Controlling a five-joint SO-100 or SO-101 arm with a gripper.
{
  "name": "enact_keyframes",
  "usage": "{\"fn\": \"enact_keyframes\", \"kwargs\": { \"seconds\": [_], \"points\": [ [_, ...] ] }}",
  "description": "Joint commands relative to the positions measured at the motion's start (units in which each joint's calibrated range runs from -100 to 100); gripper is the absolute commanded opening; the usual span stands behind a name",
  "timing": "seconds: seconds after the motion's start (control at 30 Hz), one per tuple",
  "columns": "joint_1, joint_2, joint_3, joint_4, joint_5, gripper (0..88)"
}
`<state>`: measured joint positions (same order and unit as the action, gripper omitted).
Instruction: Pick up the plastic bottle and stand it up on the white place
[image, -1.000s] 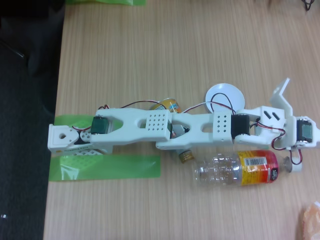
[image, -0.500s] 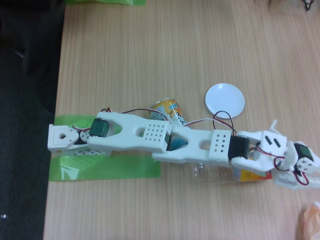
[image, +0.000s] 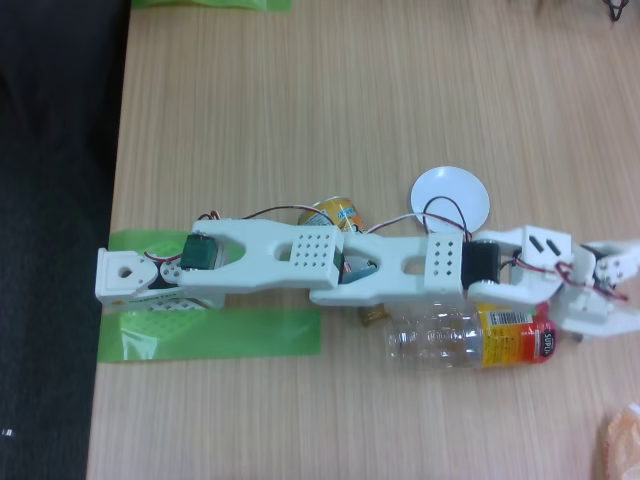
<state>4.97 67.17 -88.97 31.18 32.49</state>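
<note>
The plastic bottle (image: 465, 342) lies on its side on the wooden table, its orange-red-yellow label band (image: 515, 340) toward the right. Its white cap end is hidden under my gripper (image: 622, 295). The gripper sits at the far right, just past the bottle's neck, somewhat blurred. Its two white fingers stand apart, one (image: 620, 262) above and one (image: 605, 325) over the cap end. The white place, a small round dish (image: 448, 190), lies just behind the forearm; wires and the arm cover its near rim.
A blue-and-orange can-bottle (image: 337, 213) lies under the arm, its gold neck (image: 372, 317) showing below. The arm's base (image: 125, 275) stands on green sheeting (image: 220, 335) by the table's left edge. A pale orange thing (image: 622, 440) sits at the bottom right corner.
The arm swung toward the near side over the bottle, then back up a little. The bottle's body and label show again. The gripper's fingers have moved apart.
</note>
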Motion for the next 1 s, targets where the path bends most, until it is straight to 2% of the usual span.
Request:
{"fn": "enact_keyframes", "kwargs": {
  "seconds": [0.0,0.2,0.53,0.83,0.97],
  "points": [
    [-1.0,-0.9,1.6,0.1,2.6,37.0],
    [-0.4,-1.6,11.4,0.1,9.3,37.1],
    [0.1,-1.6,14.4,0.1,15.0,36.6],
    [0.7,-5.2,16.6,0.1,14.5,36.6],
    [-0.2,-8.6,16.9,0.1,9.1,37.1]
  ]
}}
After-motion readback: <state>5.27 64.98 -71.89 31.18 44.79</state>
